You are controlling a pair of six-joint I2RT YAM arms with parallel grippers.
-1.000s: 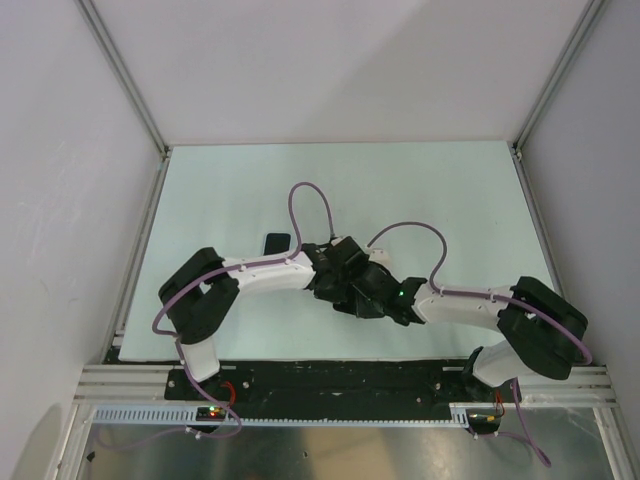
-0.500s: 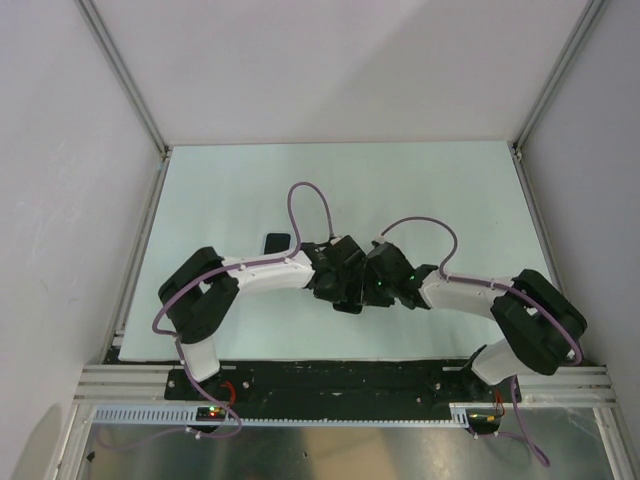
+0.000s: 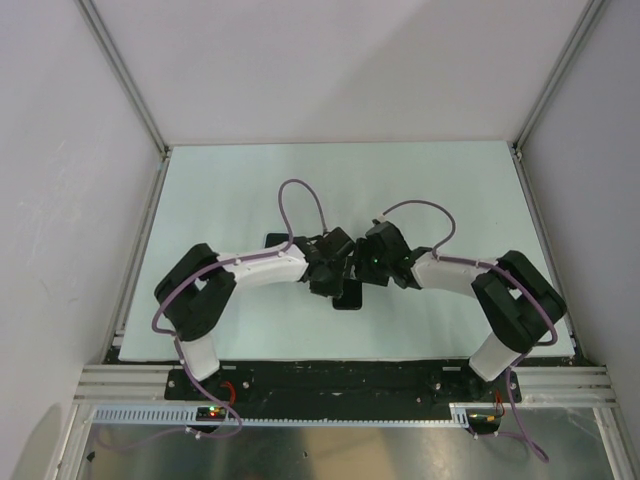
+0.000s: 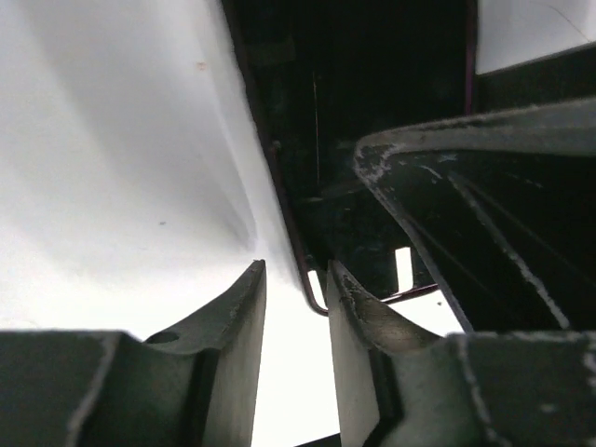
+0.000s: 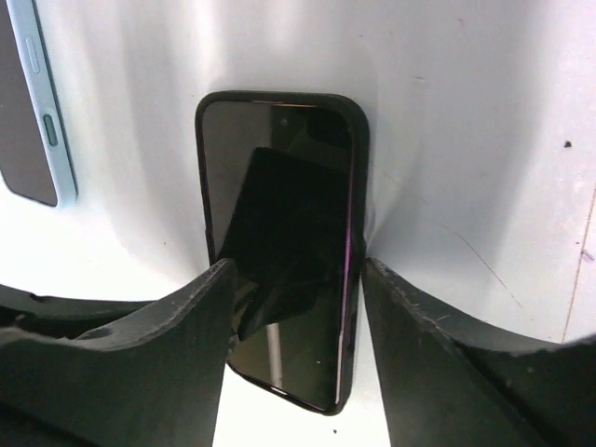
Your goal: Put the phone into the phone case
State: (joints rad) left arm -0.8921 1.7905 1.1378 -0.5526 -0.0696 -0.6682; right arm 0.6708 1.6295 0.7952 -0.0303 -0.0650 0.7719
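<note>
We see the phone [image 5: 279,140], glossy black, seemingly seated in the phone case [image 5: 359,177] mid-worktop [image 5: 466,112]. Our right tool [image 5: 293,275] stands apart, straddling it. Our left tool [image 4: 296,270] brackets a thin dark rim, narrowly parted; we cannot tell whether it grips. Another handset [image 5: 33,102] lies nearby, left and farther.
</note>
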